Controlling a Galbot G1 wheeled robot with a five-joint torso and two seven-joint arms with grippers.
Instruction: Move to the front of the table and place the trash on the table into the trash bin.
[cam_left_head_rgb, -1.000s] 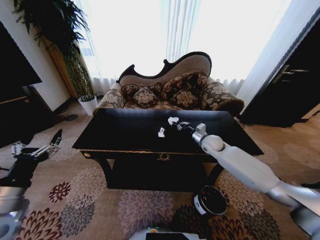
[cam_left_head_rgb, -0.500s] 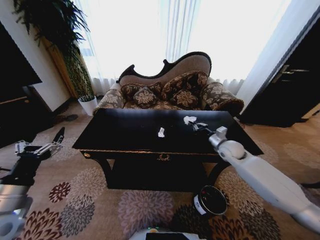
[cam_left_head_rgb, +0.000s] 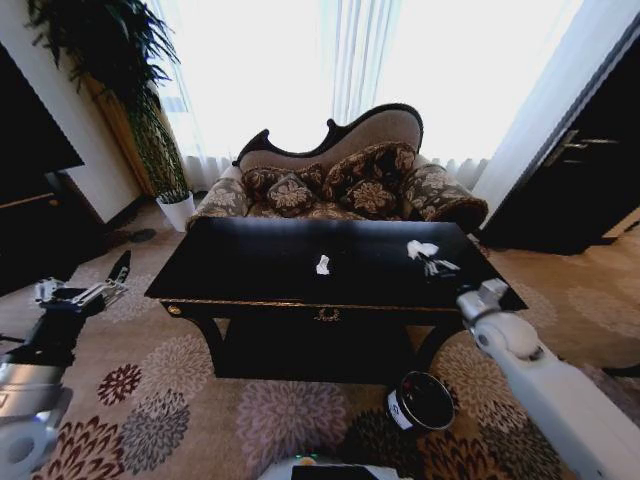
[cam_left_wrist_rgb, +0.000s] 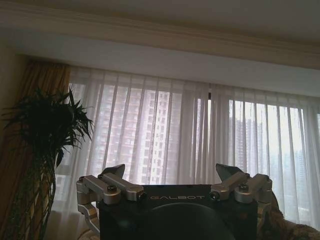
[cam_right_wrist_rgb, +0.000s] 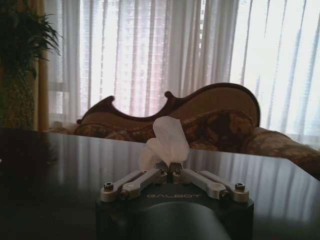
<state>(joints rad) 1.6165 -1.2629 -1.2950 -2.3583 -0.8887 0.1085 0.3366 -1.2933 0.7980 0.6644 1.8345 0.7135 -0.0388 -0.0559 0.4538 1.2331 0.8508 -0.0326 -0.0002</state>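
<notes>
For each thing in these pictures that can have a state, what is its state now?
right gripper: shut on a paper wad, above the table's right part.
paper wad: pinched, lifted off the table.
second paper wad: lying on the table.
trash bin: upright on the carpet, open top.
left gripper: open, empty, parked at the robot's left.

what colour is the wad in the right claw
White, clearest in the right wrist view: wad pinched in the right claw.

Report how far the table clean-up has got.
Done: the robot stands before the glossy black gold-trimmed table. In hand: the right claw is shut on a white crumpled paper wad, above the tabletop's right end. Left: that wad must reach the small black cylindrical bin on the carpet; another white paper wad lies mid-table. The left claw waits open.
</notes>
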